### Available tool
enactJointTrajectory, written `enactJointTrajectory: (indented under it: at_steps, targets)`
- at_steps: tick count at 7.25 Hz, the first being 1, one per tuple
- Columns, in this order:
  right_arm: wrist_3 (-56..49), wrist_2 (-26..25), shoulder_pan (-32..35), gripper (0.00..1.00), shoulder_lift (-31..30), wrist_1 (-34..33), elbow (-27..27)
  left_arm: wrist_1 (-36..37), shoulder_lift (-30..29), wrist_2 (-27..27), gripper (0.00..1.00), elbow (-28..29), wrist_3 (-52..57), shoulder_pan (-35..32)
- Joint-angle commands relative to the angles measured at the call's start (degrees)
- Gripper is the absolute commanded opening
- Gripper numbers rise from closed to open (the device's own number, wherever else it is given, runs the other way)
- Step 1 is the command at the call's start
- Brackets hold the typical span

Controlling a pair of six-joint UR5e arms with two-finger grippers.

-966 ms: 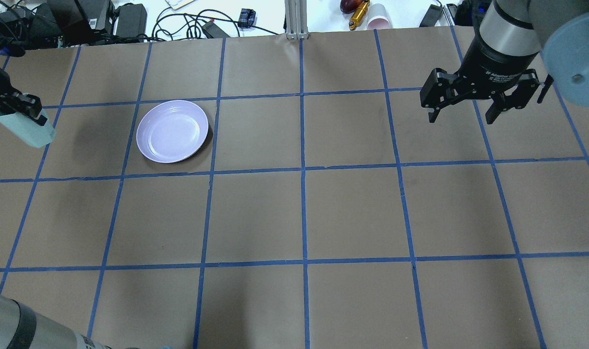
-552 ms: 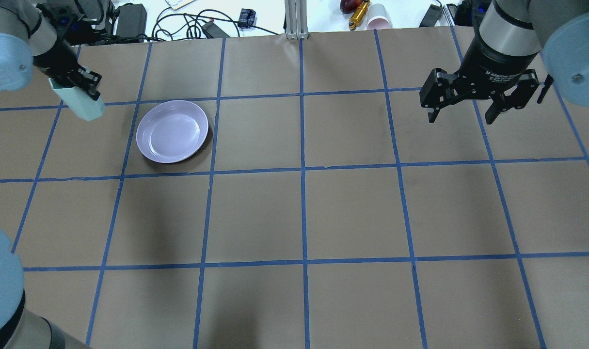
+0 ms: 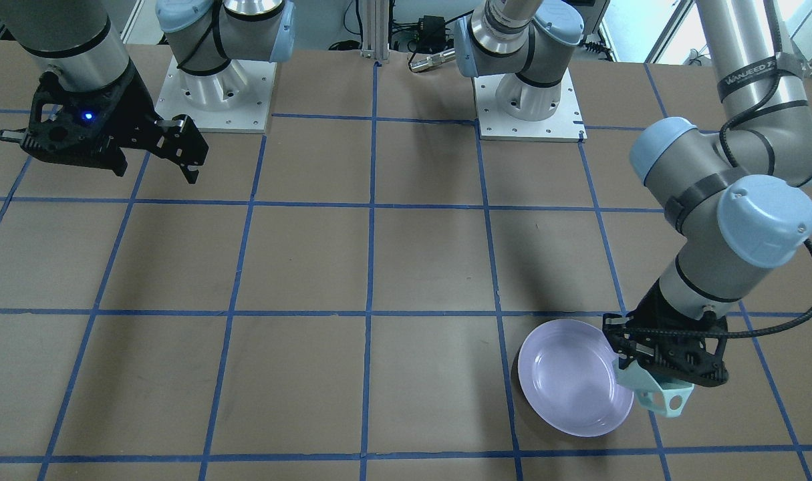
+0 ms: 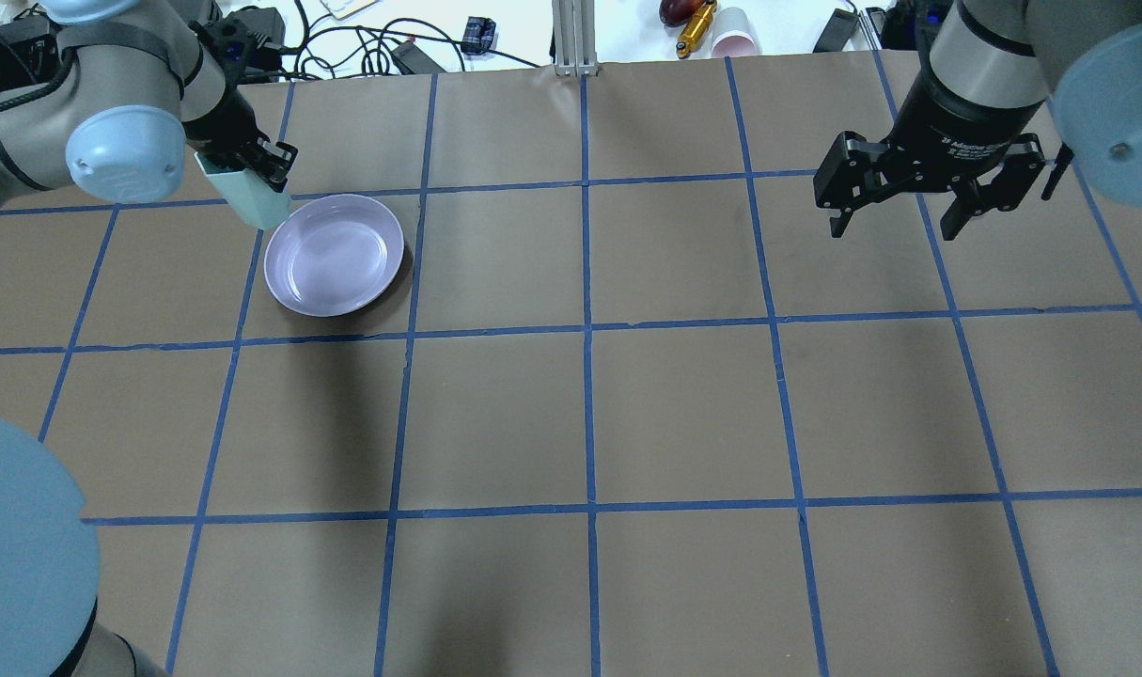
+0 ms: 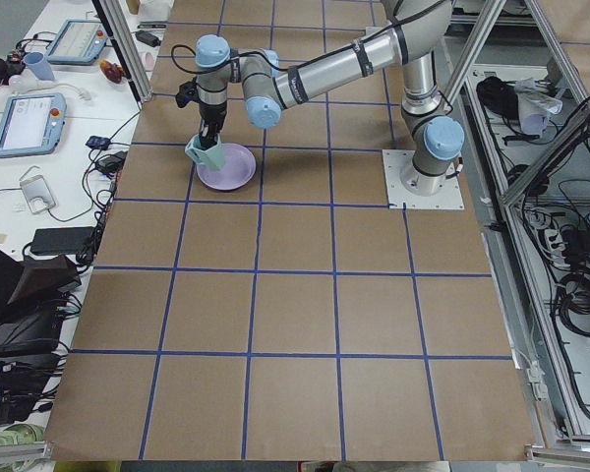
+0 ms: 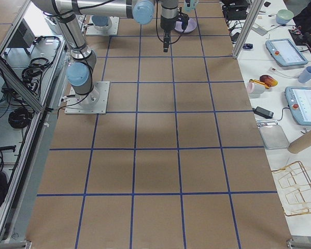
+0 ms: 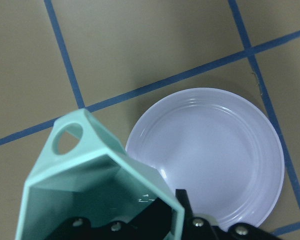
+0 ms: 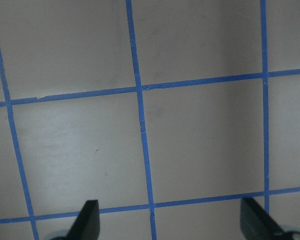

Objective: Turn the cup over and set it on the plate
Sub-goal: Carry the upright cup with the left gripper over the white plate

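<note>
My left gripper (image 4: 256,179) is shut on the rim wall of the pale mint-green cup (image 4: 251,199), holding it in the air at the far-left edge of the lavender plate (image 4: 335,254). In the front view the cup (image 3: 654,391) hangs beside the plate (image 3: 573,377), handle outward. In the left wrist view the cup (image 7: 90,195) shows its open mouth and handle, with the plate (image 7: 215,160) beyond it. My right gripper (image 4: 899,221) is open and empty, far right above bare table.
The table is brown paper with a blue tape grid. Cables, power bricks, a pink cup (image 4: 735,33) and a yellow tool (image 4: 695,28) lie beyond the far edge. The robot bases (image 3: 529,100) stand at the near side.
My left gripper has carried the cup to the right, from the table's left edge to the plate's far-left rim. The right arm has not moved.
</note>
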Motion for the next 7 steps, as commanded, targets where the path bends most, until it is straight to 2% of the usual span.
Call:
enactJointTrajectory:
  at_steps: [1,3,7]
  targets:
    - [0.0,-0.07,0.0,1.0,-0.03,0.0,0.0,7.04,-0.45,-0.37,0.0,-4.75,-0.77,-1.45]
    - [0.0,-0.16,0.0,1.0,-0.03,0.0,0.0,8.04,-1.41,-4.39,0.0,-5.48,-2.26,-1.46]
    - [0.0,-0.16,0.0,1.0,-0.03,0.0,0.0,8.3,-2.47,-4.42,0.0,-6.87,-2.35,-1.54]
